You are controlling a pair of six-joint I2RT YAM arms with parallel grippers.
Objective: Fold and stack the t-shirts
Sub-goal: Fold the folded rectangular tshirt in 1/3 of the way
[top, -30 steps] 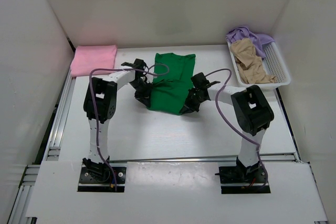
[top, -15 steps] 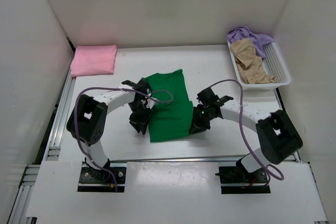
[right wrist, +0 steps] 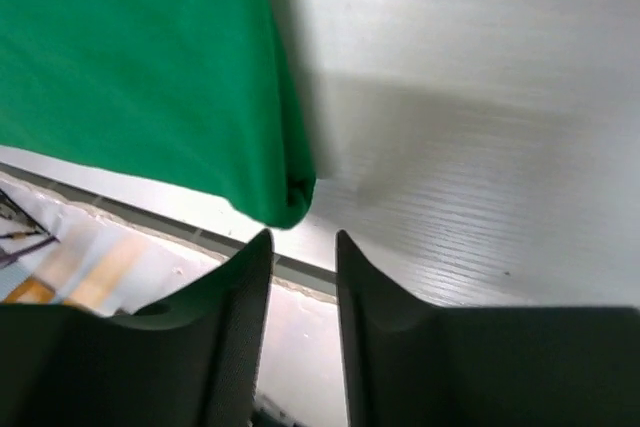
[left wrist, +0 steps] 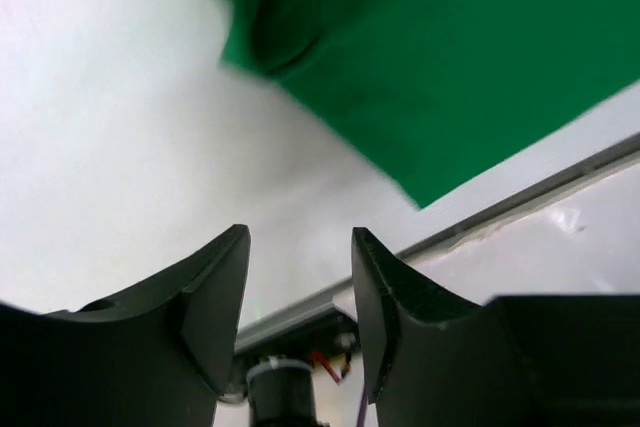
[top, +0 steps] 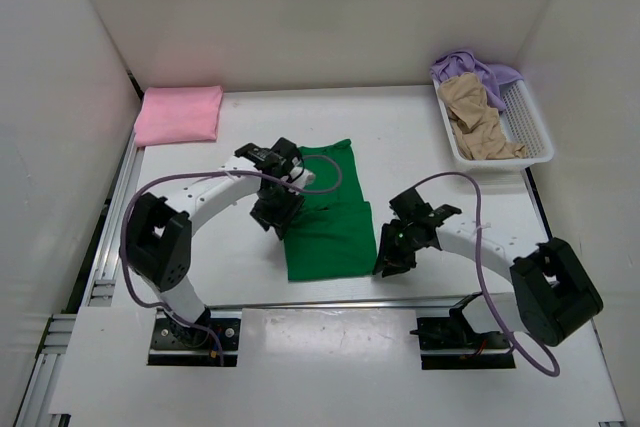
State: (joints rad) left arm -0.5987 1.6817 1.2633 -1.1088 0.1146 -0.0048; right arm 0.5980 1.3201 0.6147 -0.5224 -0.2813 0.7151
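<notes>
Green t-shirt (top: 325, 217): lies flat on the table (top: 420, 127) near the middle, towards the near edge, as a long narrow panel. Its far end looks rumpled and slightly turned, and its near end is squared off.
Left end effector (top: 272, 215): sits at the shirt's left edge about halfway along. In the wrist view its fingers (left wrist: 215, 287) are spread with only bare table between them, and the green cloth (left wrist: 450, 67) lies ahead, untouched.
Right end effector (top: 390, 259): sits just beside the shirt's near right corner. Its fingers (right wrist: 245, 287) are parted by a narrow gap and pinch nothing. The folded corner (right wrist: 285, 197) lies just ahead of the tips.
Pink t-shirt (top: 180, 114): folded into a neat rectangle at the far left corner, well apart from the green one.
Tan t-shirt (top: 475, 117): crumpled in the white mesh basket (top: 535, 132) at the far right.
Lavender t-shirt (top: 475, 69): bunched at the basket's far end, partly under the tan one.
Step in hand: folding the green shirt. It appears partly folded lengthwise, with both arms free of it.
Next move: likely a fresh grip on one end with both end effectors, to fold the panel across into a compact rectangle. The tips must get under the cloth edge without dragging the layers apart.
Remaining: the green shirt then goes onto the pink one, and two shirts wait in the basket.
</notes>
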